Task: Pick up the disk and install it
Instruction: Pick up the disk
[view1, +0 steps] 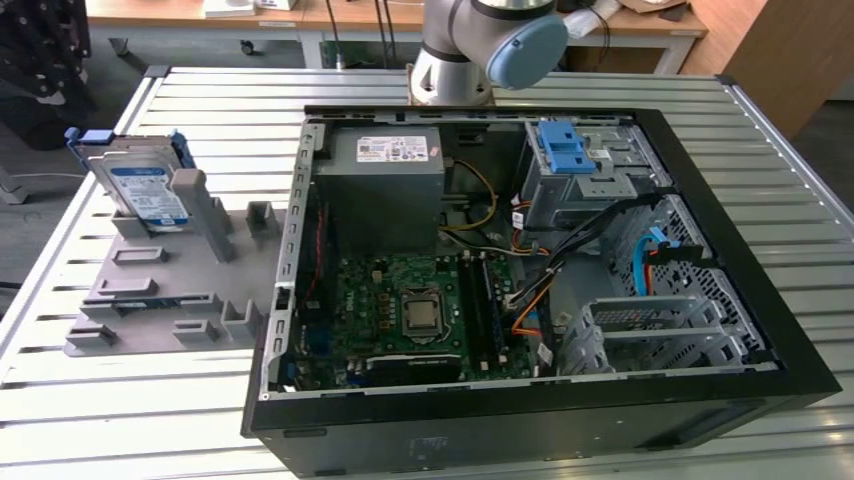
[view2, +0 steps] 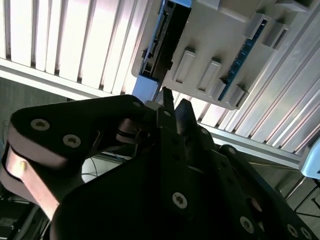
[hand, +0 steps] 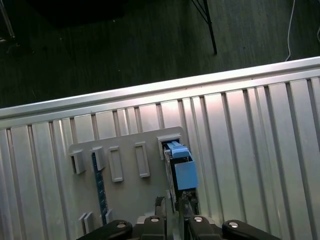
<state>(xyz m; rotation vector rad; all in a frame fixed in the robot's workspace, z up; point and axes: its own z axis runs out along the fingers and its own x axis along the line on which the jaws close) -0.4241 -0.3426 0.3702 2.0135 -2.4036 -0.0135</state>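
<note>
The disk (view1: 144, 190) stands on edge in a grey rack (view1: 160, 290) at the exterior view's upper left, likely leaving its edge free for gripping. The end effector (view2: 175, 106) hangs apart, clenched on nothing.

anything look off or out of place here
Nothing stands out. The disk stands on edge in its grey holder beside the open computer case, with no visible damage, and the tool is close to it.

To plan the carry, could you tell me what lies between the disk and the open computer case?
In the exterior view, upright posts of the grey holder stand between the disk and the computer case.
</note>
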